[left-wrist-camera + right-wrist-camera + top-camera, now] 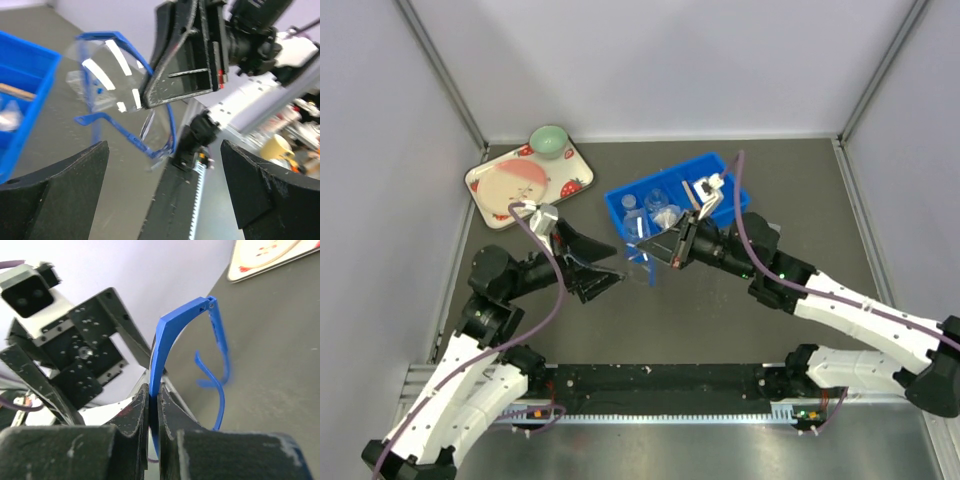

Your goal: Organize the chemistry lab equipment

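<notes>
At far left a strawberry-print tray (492, 196) sits on the dark table (800, 180), and nearer the middle the left gripper (618, 268) has its jaws spread wide with nothing between them, facing the blue-framed safety glasses (115, 85). The glasses hang in the air just beyond it, above the table, with the right gripper (152, 402) clamped on the upper frame. Behind them, the blue bin (715, 165) holds small clear flasks (658, 200).
</notes>
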### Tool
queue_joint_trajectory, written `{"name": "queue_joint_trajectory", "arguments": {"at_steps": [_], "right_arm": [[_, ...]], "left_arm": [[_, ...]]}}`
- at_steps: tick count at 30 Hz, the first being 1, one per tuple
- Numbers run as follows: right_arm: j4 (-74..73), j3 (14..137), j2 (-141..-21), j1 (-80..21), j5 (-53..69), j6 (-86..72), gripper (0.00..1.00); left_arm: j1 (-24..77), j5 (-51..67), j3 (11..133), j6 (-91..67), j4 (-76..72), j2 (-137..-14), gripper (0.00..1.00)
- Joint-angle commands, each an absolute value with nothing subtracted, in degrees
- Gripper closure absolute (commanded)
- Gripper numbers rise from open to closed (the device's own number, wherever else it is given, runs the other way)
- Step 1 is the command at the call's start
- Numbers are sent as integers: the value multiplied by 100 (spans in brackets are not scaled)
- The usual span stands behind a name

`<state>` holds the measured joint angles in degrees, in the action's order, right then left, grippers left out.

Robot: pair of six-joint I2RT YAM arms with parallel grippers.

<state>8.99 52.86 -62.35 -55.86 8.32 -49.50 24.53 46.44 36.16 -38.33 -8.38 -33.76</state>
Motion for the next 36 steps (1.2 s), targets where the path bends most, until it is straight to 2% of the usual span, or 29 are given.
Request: {"name": "queue_joint_trajectory", "arguments": {"at_steps": [1, 6, 7, 11, 19, 25, 36], "right_arm": [[90, 5546, -5801, -5002, 371, -4300, 100], [-1308, 6072, -6142, -3992, -60, -3536, 100], [-1457, 6195, -6257, -3921, -557, -3368, 100], [-2029, 7135, -7056, -3630, -1098, -2541, 100], [-2337, 8628, -9014, -3085, -949, -1328, 100], [-2583, 9613, -10045, -2962, -1239, -221, 100], [-2760, 10275, -11434, -2857, -1828, 1336, 100]], "left_arm": [[2452, 3255, 4350, -2347, 1395, -3445, 2], [2452, 2567, 4430, -2154, 1775, -3454, 2], [2452, 2479, 4430, -2136, 1819, -3463, 2], [2452, 2452, 4316, -2092, 1854, -3472, 2], [2452, 2619, 3912, -2065, 1986, -3349, 3], [2452, 2760, 3621, -2118, 1978, -3059, 3], [2452, 2953, 3436, -2039, 2118, -2681, 2]]}}
